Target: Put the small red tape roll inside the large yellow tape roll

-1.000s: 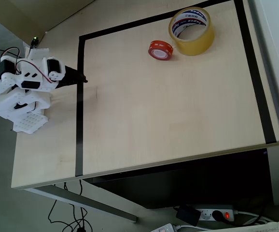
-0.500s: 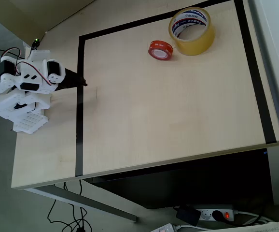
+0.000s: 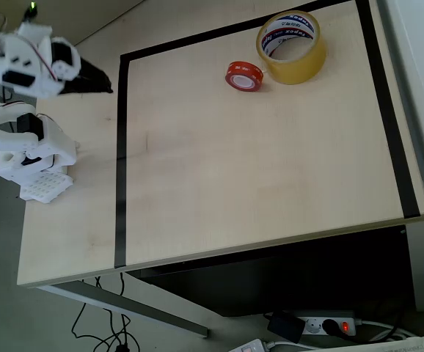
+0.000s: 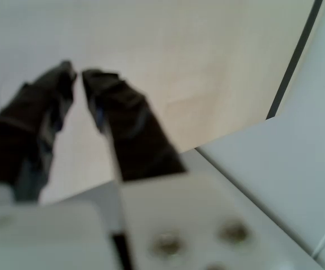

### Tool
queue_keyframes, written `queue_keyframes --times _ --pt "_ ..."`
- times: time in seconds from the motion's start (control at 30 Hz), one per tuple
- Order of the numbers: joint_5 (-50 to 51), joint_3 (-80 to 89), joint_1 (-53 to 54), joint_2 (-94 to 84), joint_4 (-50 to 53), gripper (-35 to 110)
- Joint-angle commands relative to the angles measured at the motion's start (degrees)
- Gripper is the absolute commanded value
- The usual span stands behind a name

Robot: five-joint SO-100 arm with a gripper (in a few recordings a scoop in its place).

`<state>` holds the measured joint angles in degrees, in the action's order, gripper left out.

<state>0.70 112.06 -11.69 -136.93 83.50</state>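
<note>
Reaching is the step in hand, by my reading: the gripper (image 3: 102,83) hangs outside the black tape border (image 3: 121,147) at the table's (image 3: 256,183) left side in the overhead view, well apart from both rolls, and carries nothing. In the wrist view the two dark fingers (image 4: 123,129) stand nearly together, with only a thin sliver of table showing between their tips; they pinch nothing.

The small red tape roll (image 3: 243,75) lies flat inside the border, toward its top edge, with its hole facing up. It is a red-orange ring with a whitish core, and it looks low and light. Just beside it, up and to the right and seemingly touching, lies the large yellow tape roll (image 3: 291,47), a taller, wider ring of translucent amber with printed white lining, also flat with its hole up.

Next, I judge, the arm must cross the border toward the red roll, spread its fingers, and come down over one wall of the ring. The yellow roll sits so near that the side away from it seems the safer place to grip.
</note>
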Motion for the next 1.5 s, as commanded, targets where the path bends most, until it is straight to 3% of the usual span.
queue_keyframes --times 0.0,0.23,0.33,0.7,0.97,1.33,1.47 --pt "-13.6 -23.0 0.6 9.3 7.2 0" --pt "-19.1 -32.3 -4.6 12.0 10.1 0" --pt "-19.2 -46.3 -6.2 23.8 20.0 0" --pt "-21.0 -51.9 -5.8 40.7 19.8 0" --pt "-23.0 -65.3 -4.8 56.6 17.2 0" --pt "-21.8 -73.0 -3.7 66.9 5.5 0" --pt "-21.8 -82.8 -2.5 75.1 7.3 0"
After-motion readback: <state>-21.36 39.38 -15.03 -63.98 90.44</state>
